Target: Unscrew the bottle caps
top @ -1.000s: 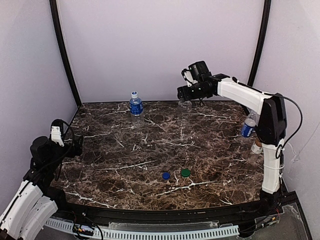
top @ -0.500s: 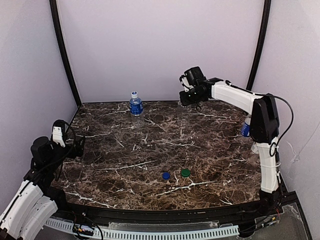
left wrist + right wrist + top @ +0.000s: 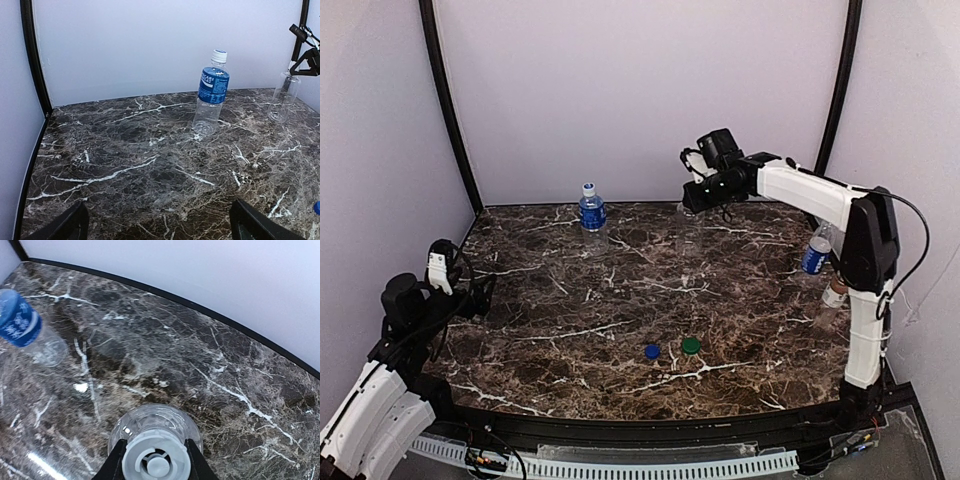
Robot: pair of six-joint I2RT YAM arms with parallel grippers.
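A plain clear bottle (image 3: 689, 232) stands upright at the back of the marble table (image 3: 620, 300). My right gripper (image 3: 702, 196) comes down on it from above. In the right wrist view the right gripper (image 3: 156, 461) is shut on the bottle's pale ribbed cap (image 3: 159, 450), with a black finger (image 3: 116, 466) on each side. A blue-labelled bottle (image 3: 591, 209) with a white cap stands at the back left. Another blue-labelled bottle (image 3: 817, 250) and a brown bottle (image 3: 832, 297) stand at the right edge, partly behind the right arm. My left gripper (image 3: 472, 295) hovers open at the left edge, holding nothing.
A loose blue cap (image 3: 652, 351) and a green cap (image 3: 691, 345) lie on the table near the front middle. Black frame posts (image 3: 445, 100) and pale walls close off the back and sides. The left wrist view shows the blue-labelled bottle (image 3: 212, 92) and the clear bottle (image 3: 281, 100) ahead.
The right gripper has closed on the clear bottle's cap and shifted slightly over it. The left arm has barely moved.
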